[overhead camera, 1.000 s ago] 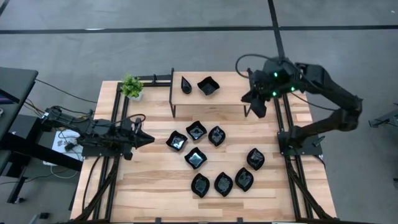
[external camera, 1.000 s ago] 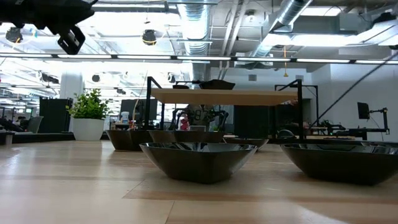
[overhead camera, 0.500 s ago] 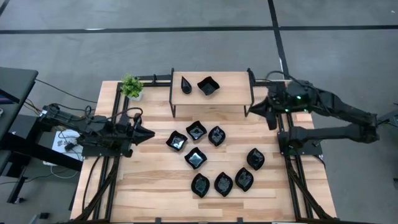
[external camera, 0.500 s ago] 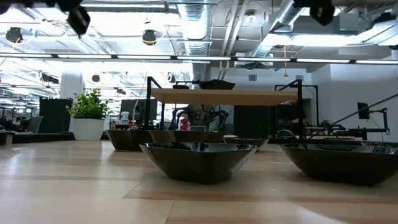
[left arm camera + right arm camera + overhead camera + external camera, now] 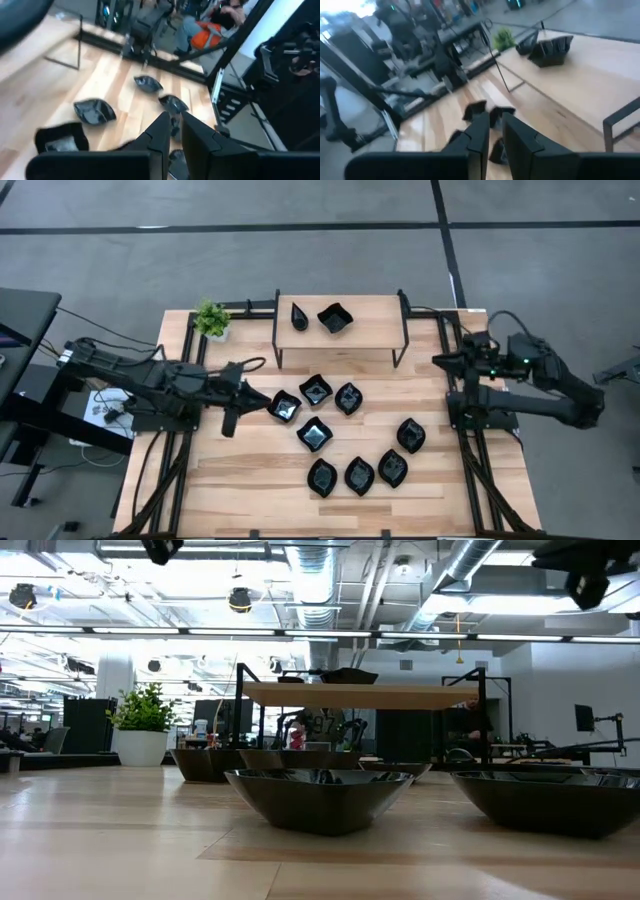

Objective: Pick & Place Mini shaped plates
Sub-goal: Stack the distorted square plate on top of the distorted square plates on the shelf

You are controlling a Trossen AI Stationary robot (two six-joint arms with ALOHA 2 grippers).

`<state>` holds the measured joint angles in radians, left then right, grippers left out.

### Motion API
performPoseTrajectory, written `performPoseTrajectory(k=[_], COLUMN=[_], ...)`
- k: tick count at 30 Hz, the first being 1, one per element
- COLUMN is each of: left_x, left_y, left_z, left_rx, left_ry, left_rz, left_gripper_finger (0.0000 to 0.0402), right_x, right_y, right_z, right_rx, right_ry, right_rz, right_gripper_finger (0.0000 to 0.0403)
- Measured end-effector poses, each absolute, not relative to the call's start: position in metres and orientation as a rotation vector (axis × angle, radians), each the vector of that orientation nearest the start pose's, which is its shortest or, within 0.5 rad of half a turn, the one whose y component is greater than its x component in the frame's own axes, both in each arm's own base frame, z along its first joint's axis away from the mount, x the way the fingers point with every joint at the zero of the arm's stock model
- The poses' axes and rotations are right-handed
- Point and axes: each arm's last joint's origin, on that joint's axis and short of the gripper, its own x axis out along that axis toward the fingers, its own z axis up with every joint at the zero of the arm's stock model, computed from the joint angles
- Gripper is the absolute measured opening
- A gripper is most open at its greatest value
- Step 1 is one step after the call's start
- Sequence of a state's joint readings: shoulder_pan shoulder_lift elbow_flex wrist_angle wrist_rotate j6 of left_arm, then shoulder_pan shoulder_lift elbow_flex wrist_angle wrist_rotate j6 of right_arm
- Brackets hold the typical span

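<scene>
While eight mini shaped plates (image 5: 314, 434) sit mid-frame on the surface (image 5: 250, 480), left gripper (image 5: 262, 397) hovers beside them, fingers narrow, empty; right gripper (image 5: 436, 360) at right edge, likewise.

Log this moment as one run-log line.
left gripper: shut, empty, beside floor plates | right gripper: shut, empty, at table's right edge | shelf: two plates | tabletop: eight plates

high: overhead, down | low: tabletop level | wrists: forward | shared: shelf (image 5: 340, 330)
</scene>
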<state>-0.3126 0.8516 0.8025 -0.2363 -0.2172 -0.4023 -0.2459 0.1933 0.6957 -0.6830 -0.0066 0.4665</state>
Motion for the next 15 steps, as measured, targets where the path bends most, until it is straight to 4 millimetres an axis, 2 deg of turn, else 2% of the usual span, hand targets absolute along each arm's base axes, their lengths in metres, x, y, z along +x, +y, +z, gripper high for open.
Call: performPoseTrajectory(k=[6, 10, 15], left_x=[0.204, 0.223, 0.243], left_y=[-0.044, -0.037, -0.020], left_z=[0.315, 0.306, 0.288], left_rx=[-0.442, -0.499, -0.560], left_ry=[0.538, 0.677, 0.813], left_rz=[-0.020, -0.039, 0.023], left_gripper_finger=[0.0044, 0.0044, 0.0044], right_x=[0.026, 0.032, 0.038], right_y=[-0.006, -0.008, -0.010], right_z=[0.282, 0.273, 0.271], right_rx=[0.494, 0.506, 0.483], right_ry=[-0.013, 0.032, 0.047], right_rz=[-0.248, -0.263, -0.271], right_gripper_finger=[0.0048, 0.0048, 0.0048])
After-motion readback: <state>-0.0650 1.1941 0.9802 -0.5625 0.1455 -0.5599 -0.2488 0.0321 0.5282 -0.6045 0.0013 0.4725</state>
